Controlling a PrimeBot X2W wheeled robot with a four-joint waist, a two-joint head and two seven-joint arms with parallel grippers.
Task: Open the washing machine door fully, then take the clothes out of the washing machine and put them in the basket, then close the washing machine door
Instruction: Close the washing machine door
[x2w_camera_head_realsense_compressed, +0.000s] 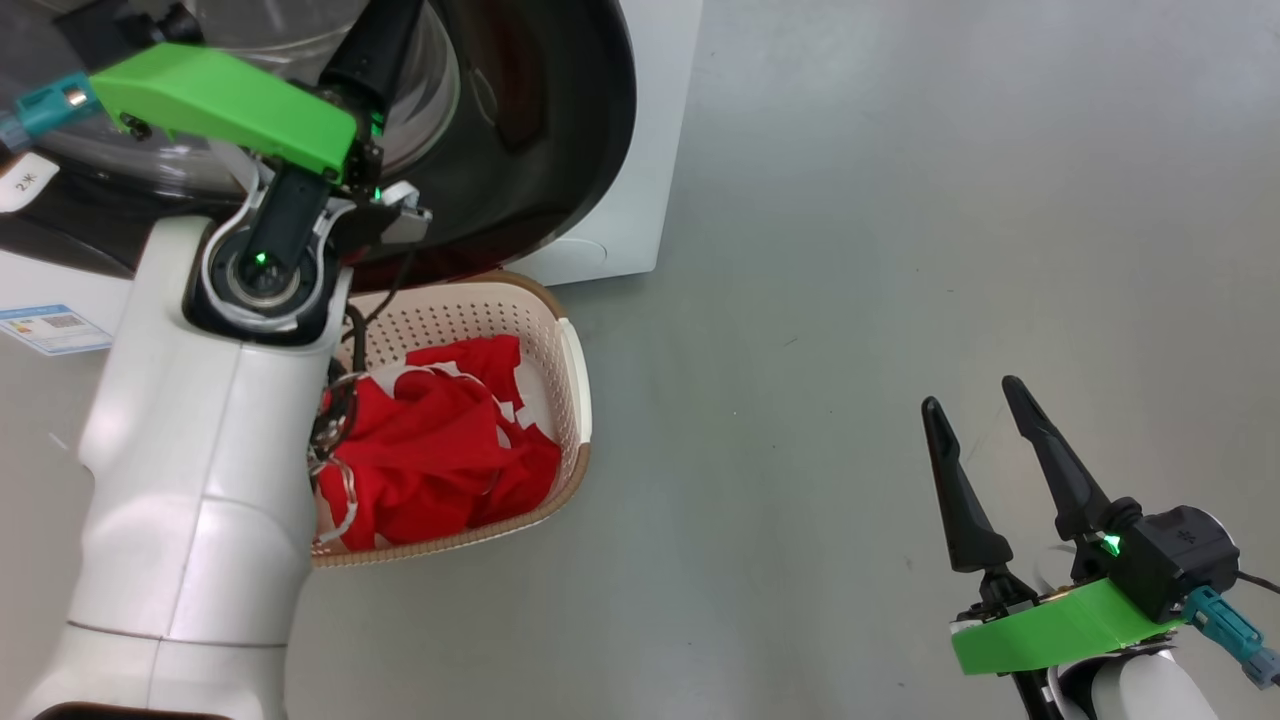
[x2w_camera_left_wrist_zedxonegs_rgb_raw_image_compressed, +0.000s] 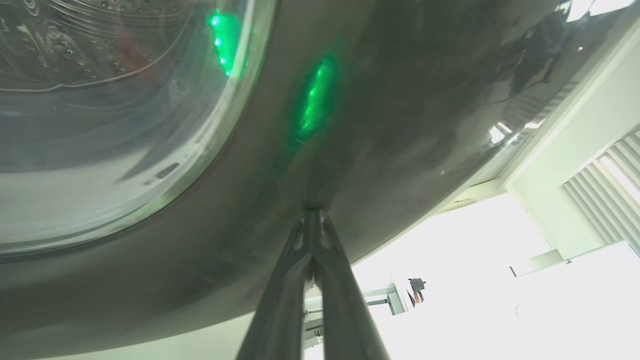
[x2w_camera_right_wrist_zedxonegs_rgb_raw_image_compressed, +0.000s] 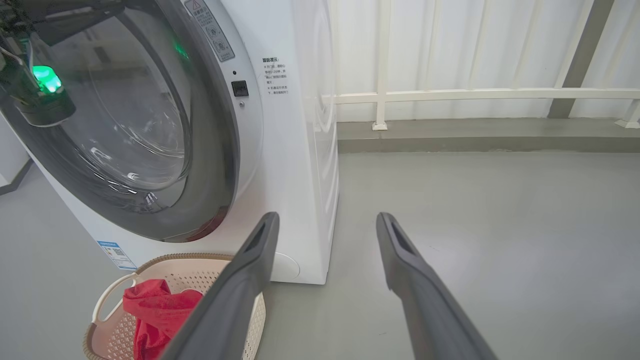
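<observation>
The washing machine (x2w_camera_right_wrist_zedxonegs_rgb_raw_image_compressed: 300, 150) is a white box whose round washing machine door (x2w_camera_right_wrist_zedxonegs_rgb_raw_image_compressed: 212, 150), black-rimmed with a glass bowl, lies close against its front; I cannot tell if it is latched. My left gripper (x2w_camera_left_wrist_zedxonegs_rgb_raw_image_compressed: 312, 212) is shut, empty, with its tips pressed on the door's glossy black rim (x2w_camera_left_wrist_zedxonegs_rgb_raw_image_compressed: 400, 125). In the head view the left arm (x2w_camera_head_realsense_compressed: 200, 420) reaches up to the door (x2w_camera_head_realsense_compressed: 560, 120). Below it stands the cream basket (x2w_camera_head_realsense_compressed: 575, 400) holding the red and white clothes (x2w_camera_head_realsense_compressed: 430, 440). My right gripper (x2w_camera_head_realsense_compressed: 972, 395) hangs open and empty over the floor, well right of the basket (x2w_camera_right_wrist_zedxonegs_rgb_raw_image_compressed: 150, 262) and clothes (x2w_camera_right_wrist_zedxonegs_rgb_raw_image_compressed: 155, 305).
Bare grey floor (x2w_camera_head_realsense_compressed: 900, 250) spreads to the right of the machine. A white railing (x2w_camera_right_wrist_zedxonegs_rgb_raw_image_compressed: 450, 95) on a low kerb runs along the back. A small blue label (x2w_camera_right_wrist_zedxonegs_rgb_raw_image_compressed: 116, 254) sits low on the machine's front. My left arm hides the basket's left side.
</observation>
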